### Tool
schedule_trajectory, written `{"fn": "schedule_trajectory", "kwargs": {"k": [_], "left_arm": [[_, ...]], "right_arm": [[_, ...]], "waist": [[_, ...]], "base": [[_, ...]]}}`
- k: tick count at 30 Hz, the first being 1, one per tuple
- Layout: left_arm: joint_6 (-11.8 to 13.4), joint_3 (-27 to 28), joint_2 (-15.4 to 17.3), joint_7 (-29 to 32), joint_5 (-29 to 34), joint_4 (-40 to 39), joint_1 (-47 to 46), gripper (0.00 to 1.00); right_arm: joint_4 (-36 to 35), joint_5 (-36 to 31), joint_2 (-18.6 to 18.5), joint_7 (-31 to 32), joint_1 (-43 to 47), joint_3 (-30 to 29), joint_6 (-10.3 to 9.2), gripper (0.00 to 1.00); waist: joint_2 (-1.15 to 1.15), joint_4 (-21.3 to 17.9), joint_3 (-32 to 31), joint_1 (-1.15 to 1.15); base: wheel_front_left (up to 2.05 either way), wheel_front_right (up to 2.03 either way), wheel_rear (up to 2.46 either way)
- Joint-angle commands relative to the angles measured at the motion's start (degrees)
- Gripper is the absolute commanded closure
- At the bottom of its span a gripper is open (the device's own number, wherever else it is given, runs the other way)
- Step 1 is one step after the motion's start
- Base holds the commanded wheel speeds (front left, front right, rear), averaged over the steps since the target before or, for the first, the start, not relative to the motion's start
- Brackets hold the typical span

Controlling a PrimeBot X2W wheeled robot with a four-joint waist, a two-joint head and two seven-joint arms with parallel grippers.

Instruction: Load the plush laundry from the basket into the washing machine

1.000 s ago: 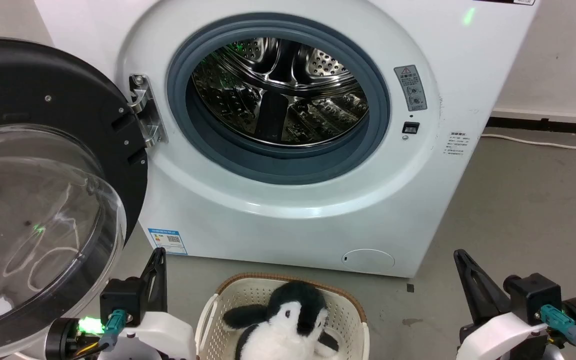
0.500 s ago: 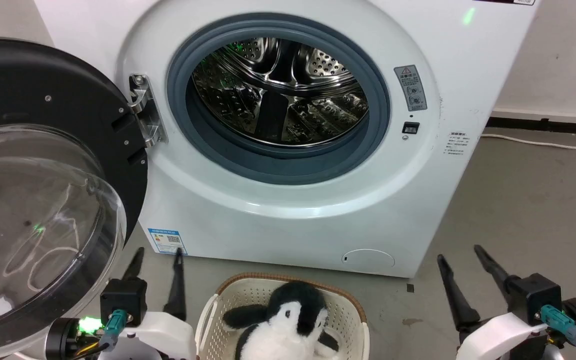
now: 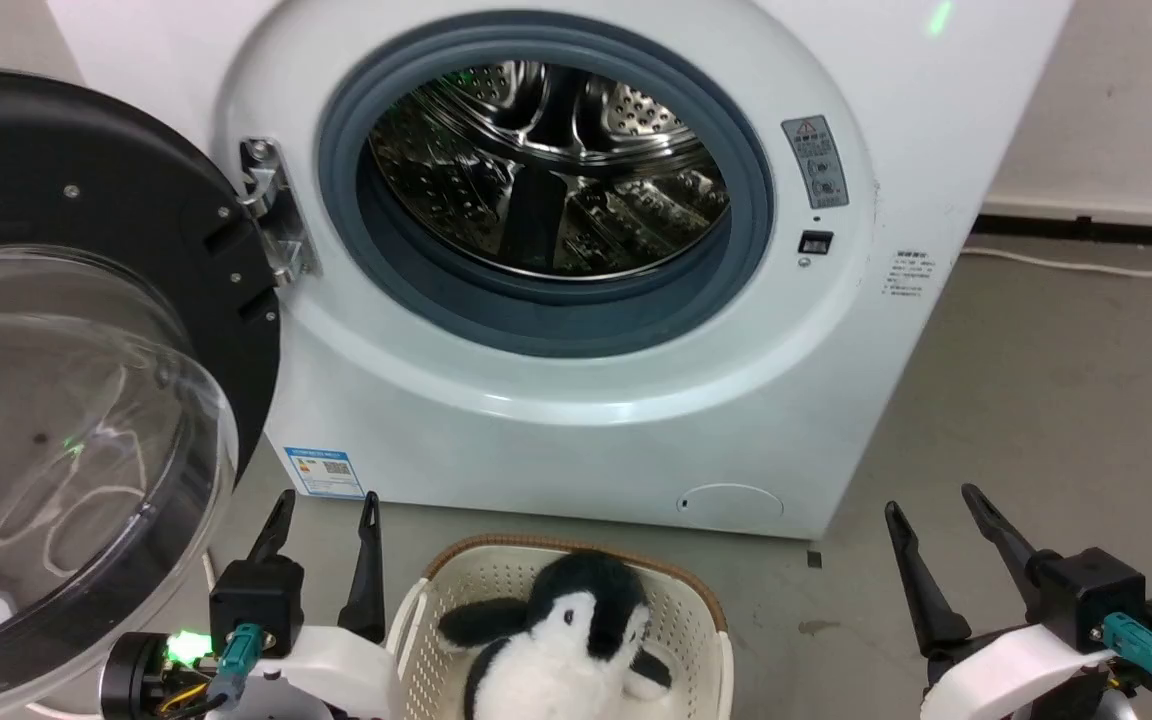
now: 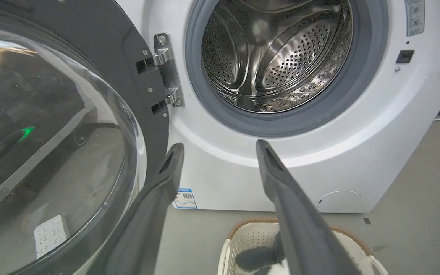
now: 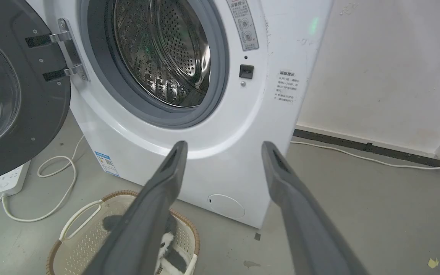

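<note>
The plush laundry (image 3: pixel 561 640) is seen in the basket (image 3: pixel 558 541), flanked by the released left end effector (image 3: pixel 328 497) and released right end effector (image 3: pixel 930 498).

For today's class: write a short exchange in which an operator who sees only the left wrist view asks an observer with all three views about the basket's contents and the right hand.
Operator: What lies in the basket? I see only its far end.
Observer: The head view shows a black-and-white plush penguin lying in it, white face up.
Operator: How does the right hand stand?
Observer: It is open and empty, off to the right of the basket and apart from it.
</note>
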Motion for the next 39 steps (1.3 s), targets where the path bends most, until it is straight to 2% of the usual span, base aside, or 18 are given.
{"fn": "schedule_trajectory", "kwargs": {"k": [1,21,23,27,39], "left_arm": [[0.29,-0.22,0.0,-0.44,-0.28,-0.27,-0.19,0.0],[-0.6,-2.65,1.69,-2.84,0.36,7.61,-6.09,0.0],[-1.34,-3.23,1.99,-3.07,0.33,8.73,-6.8,0.0],[-2.69,-4.99,2.6,-3.53,0.09,12.18,-8.55,0.0],[-3.7,-7.54,3.34,-3.57,-1.72,24.12,-15.44,0.0]], "right_arm": [[-0.03,0.59,0.03,-0.46,-0.2,-0.17,-0.01,0.0],[-0.25,6.01,0.06,-2.86,-3.72,-0.17,-0.02,0.0],[-0.18,6.6,0.07,-3.09,-4.02,0.0,-0.02,0.0],[-0.14,7.58,0.07,-3.57,-4.64,0.24,-0.02,0.0],[-0.56,9.9,0.1,-5.01,-6.5,0.66,-0.02,0.0]], "waist": [[0.0,-0.28,0.41,0.0],[0.0,-5.51,9.72,0.0],[0.0,-6.04,10.68,0.0],[0.0,-6.95,12.43,0.0],[0.0,-8.66,18.14,0.0]], "base": [[0.0,0.0,0.0],[0.0,0.0,0.0],[0.0,0.0,0.0],[0.0,0.0,0.0],[0.0,0.0,0.0]]}}
